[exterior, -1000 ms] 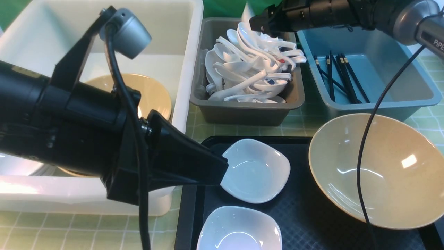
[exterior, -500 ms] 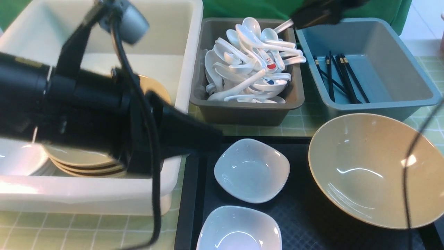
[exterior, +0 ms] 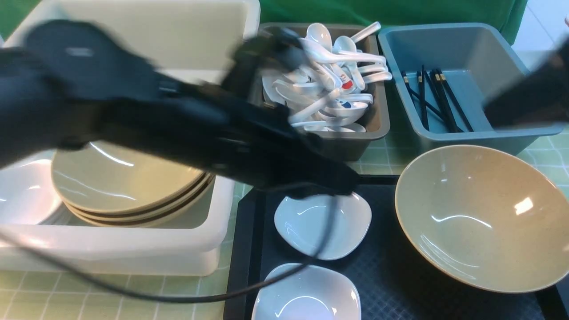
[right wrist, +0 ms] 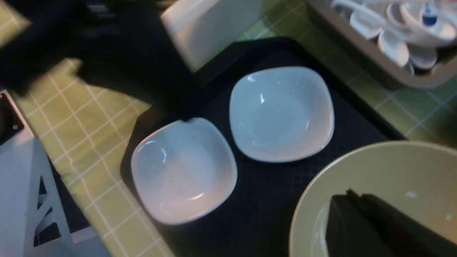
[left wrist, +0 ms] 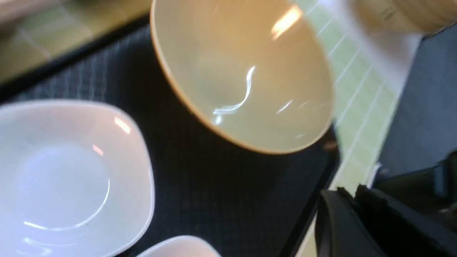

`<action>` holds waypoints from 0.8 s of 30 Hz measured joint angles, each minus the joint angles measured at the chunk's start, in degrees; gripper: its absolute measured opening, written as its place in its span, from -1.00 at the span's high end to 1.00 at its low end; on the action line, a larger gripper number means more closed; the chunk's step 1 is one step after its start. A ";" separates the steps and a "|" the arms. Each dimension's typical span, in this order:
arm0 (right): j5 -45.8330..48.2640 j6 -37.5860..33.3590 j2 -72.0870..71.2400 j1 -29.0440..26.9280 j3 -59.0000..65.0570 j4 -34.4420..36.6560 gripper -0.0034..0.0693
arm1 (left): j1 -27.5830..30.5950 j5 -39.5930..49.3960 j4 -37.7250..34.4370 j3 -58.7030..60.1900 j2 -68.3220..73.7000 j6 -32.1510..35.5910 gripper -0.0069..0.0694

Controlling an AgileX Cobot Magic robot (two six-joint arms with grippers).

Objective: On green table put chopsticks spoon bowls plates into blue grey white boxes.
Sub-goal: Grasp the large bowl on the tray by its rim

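My left gripper (exterior: 349, 186), motion-blurred, hangs shut and empty over the far edge of a white plate (exterior: 322, 224) on the black tray (exterior: 386, 284). A second plate (exterior: 306, 293) lies nearer. A tan bowl (exterior: 484, 218) sits on the tray's right side. My right gripper (right wrist: 351, 196) hovers above this bowl (right wrist: 385, 171), jaws together with nothing in them. The white box (exterior: 133, 262) holds stacked bowls (exterior: 129, 178). White spoons (exterior: 329, 89) fill the grey box (exterior: 338, 149). Black chopsticks (exterior: 435, 100) lie in the blue box (exterior: 489, 133).
The grey and blue boxes stand behind the tray and the white box to its left on the green table (exterior: 382, 160). My left arm (exterior: 178, 120) stretches across the white box's right wall and the grey box's front corner. More white plates (exterior: 22, 195) sit beside the bowl stack.
My left arm has swung right from over the white box to the tray, uncovering the bowl stack. My right arm has left the grey box, moved to the right edge, and shut.
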 joint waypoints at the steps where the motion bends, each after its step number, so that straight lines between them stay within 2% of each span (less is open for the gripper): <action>1: -0.13 0.00 0.00 0.00 0.00 0.00 0.84 | -0.62 0.00 1.37 -0.92 0.98 -1.33 0.64; 3: -1.58 1.40 -5.53 0.00 6.09 -0.06 0.84 | -3.67 0.06 9.90 -7.13 6.96 -9.64 0.50; 5: -1.73 2.17 -8.56 -0.02 9.34 -0.14 0.84 | -5.03 0.24 15.46 -11.60 10.99 -15.75 0.37; 6: -1.73 2.68 -10.25 -0.02 11.07 -0.13 0.84 | -5.61 0.82 19.71 -15.02 14.02 -21.29 0.26; 8: -1.45 2.84 -12.57 -0.02 13.30 -0.38 0.83 | -5.81 2.46 24.36 -20.62 19.04 -28.29 0.05; 10: -1.27 2.97 -14.37 -0.02 14.86 -1.27 0.84 | -5.81 5.05 27.78 -26.55 24.49 -32.36 -0.21; 11: -1.27 2.96 -14.69 -0.02 15.06 -1.56 0.84 | -5.81 5.57 28.19 -27.57 24.98 -32.80 -0.23; 14: -0.71 3.11 -16.31 -0.02 16.06 -4.60 0.83 | -5.76 8.60 28.69 -34.44 31.74 -33.68 -0.52; 16: -0.05 4.49 -16.66 -0.02 16.07 -7.37 0.83 | -5.76 9.41 26.85 -38.07 35.83 -32.80 -0.65; 21: 0.21 6.48 -16.71 -0.02 16.11 -10.86 0.81 | -5.71 9.66 21.48 -43.30 41.93 -29.86 -0.68; 23: 0.21 6.78 -16.71 -0.02 16.11 -10.96 0.81 | -5.71 9.68 20.68 -43.90 42.82 -29.10 -0.63; 24: 0.21 7.09 -16.71 -0.02 16.11 -11.03 0.81 | -5.63 9.83 19.91 -44.24 43.96 -28.52 -0.50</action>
